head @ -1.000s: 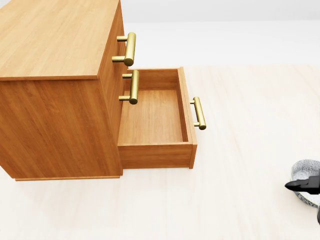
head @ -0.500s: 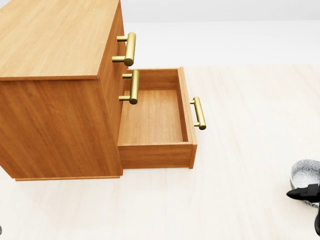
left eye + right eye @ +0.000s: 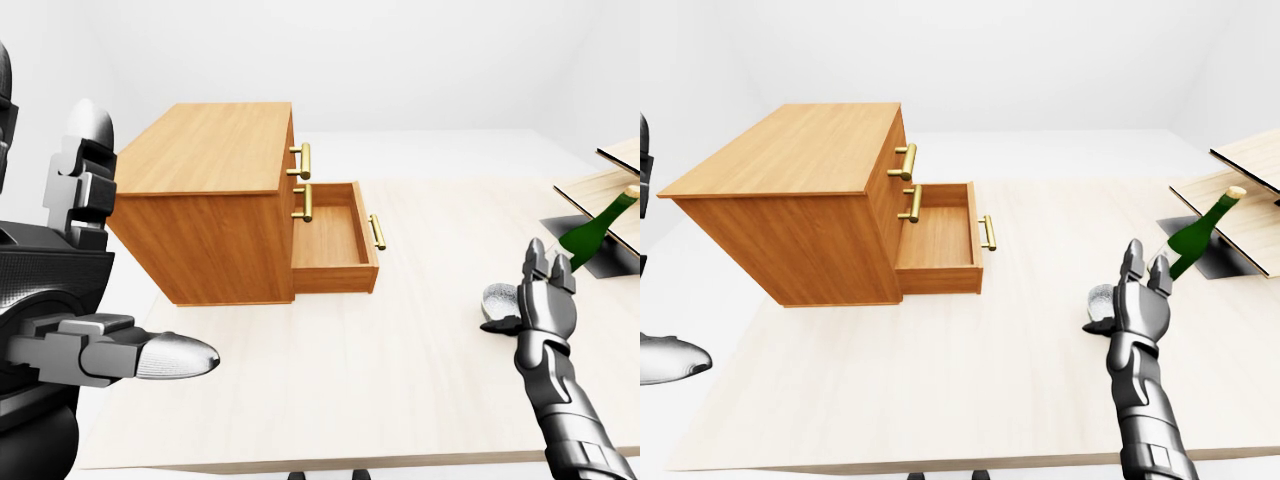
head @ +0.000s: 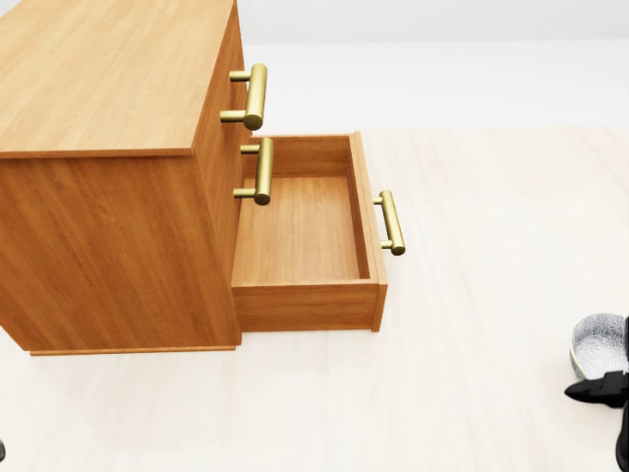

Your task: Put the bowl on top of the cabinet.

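- Left-eye view, far left: left hand (image 3: 100,352) is raised off the table (image 3: 400,400), fingers spread wide, one silver-tipped finger pointing toward the cabinet. It holds nothing. Judgement: it is parked clear of the work, since the bowl lies on the other side.
- Cabinet (image 3: 215,150): count 1. It stands on the left half of the table, and its flat wooden top is bare. That top is the target surface, so nothing blocks the placing.
- Drawer (image 3: 330,240): the lowest one is pulled out, with nothing inside. The two above it are closed. Brass handles (image 4: 254,95): count 3, one per drawer front. Judgement: the open drawer juts toward the bowl's side, so the lift path must clear it.
- Bowl (image 3: 497,300): count 1, grey and patterned. It sits upright on the table, well apart from the cabinet and to its right. It is not lifted.
- Right hand (image 3: 545,300): it stands just beside the bowl on its right, palm upright and fingers pointing up and apart, not closed round the rim. The thumb reaches toward the bowl; I cannot tell whether it touches. Judgement: this is the pre-grasp stage.
- Bottle (image 3: 590,230): count 1, green, leaning in a dark recess at far right. It is not part of the task but is near the hand.
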Robot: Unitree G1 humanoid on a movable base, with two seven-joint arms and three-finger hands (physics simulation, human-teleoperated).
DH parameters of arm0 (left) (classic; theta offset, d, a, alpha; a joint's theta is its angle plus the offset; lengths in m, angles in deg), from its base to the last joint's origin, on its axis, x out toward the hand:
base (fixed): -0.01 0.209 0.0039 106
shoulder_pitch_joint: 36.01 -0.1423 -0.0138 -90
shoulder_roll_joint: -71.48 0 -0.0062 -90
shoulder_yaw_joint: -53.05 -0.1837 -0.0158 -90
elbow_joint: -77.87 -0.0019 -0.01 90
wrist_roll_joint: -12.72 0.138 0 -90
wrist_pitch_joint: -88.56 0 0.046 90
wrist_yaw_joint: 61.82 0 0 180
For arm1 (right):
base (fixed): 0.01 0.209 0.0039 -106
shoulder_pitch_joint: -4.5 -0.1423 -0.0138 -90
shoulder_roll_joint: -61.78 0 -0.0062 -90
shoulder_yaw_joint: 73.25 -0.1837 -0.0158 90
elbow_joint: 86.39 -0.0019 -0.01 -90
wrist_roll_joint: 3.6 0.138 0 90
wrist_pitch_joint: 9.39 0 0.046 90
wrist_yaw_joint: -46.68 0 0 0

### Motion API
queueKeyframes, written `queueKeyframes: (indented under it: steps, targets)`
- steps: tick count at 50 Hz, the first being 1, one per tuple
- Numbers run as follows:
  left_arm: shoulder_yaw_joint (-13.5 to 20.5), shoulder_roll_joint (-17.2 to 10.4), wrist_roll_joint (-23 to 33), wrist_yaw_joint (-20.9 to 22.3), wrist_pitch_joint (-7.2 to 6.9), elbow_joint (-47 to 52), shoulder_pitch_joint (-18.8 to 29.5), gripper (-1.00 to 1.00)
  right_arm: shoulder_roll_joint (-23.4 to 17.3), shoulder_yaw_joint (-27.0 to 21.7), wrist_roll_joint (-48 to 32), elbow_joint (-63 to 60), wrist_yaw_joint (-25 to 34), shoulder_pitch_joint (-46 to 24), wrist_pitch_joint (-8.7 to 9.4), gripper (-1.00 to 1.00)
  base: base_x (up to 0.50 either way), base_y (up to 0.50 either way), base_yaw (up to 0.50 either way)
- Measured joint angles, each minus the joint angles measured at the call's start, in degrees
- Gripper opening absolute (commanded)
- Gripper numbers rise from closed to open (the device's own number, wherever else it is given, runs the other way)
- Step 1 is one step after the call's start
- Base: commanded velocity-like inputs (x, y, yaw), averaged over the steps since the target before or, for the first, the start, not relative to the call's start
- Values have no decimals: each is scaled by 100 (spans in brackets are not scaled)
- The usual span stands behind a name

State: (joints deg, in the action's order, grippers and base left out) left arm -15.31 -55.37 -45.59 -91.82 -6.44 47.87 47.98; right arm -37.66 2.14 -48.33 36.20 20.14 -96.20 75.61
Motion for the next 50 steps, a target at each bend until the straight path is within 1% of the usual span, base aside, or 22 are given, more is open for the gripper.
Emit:
queueKeyframes:
  steps: [24,50]
  targets:
    - [-13,-17,-18,0,0,0,26,100,-15,163,-314,338,-345,6,0,100,0,0,0]
    - [-52,-14,2,0,0,0,39,100,-59,357,-547,766,-345,-112,0,100,0,0,0]
